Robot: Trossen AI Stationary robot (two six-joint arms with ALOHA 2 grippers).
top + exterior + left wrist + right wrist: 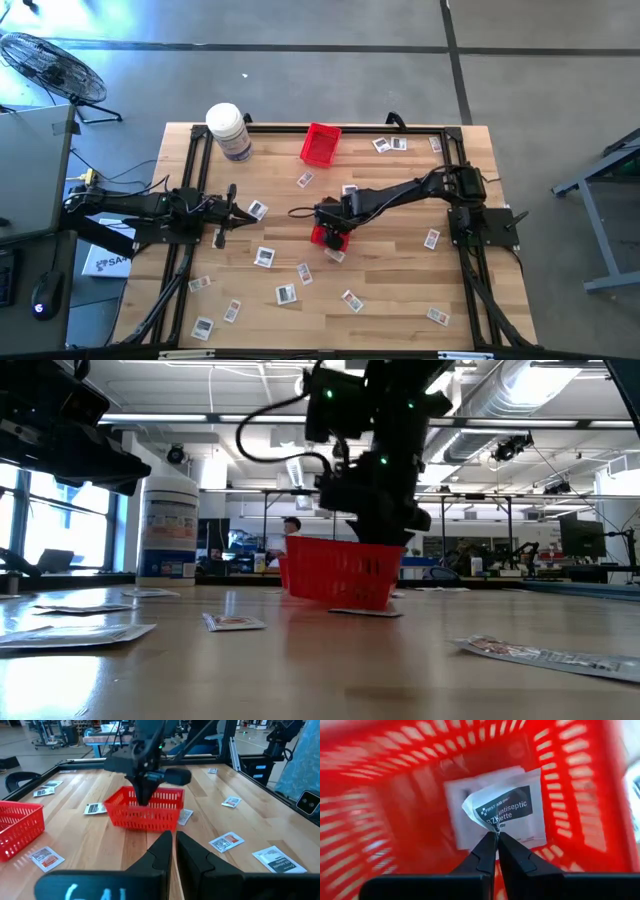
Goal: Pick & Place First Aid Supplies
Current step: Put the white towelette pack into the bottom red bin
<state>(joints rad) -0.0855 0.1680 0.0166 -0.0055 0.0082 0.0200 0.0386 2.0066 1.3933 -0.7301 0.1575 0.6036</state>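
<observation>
We hang right gripper [492,836] inside red basket [570,795], jaws pinching antiseptic packet [502,810] for drop; left gripper [173,840] waits, jaws closed, empty.

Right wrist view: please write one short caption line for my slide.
Right gripper pinching an antiseptic packet inside a red basket, above another packet on its floor.
</observation>
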